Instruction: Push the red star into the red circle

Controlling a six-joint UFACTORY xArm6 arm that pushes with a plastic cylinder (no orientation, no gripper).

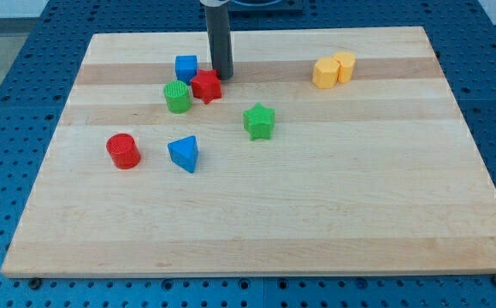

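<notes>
Red star [206,86] is sitting near the table's top edge, left of centre, with my tip [222,76] touching its upper right side; fingers do not apply, the rod being bare. Red circle [123,151] is lying well apart toward the left edge. Green cylinder [177,97] is sitting just beside the star's left.

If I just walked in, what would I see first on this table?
First you would notice my tip, the end of a dark rod coming down from the view's top, right against the red star. Around it huddle a blue cube and a green cylinder. Farther toward the view's bottom left stands the red circle, apart from the star.
</notes>
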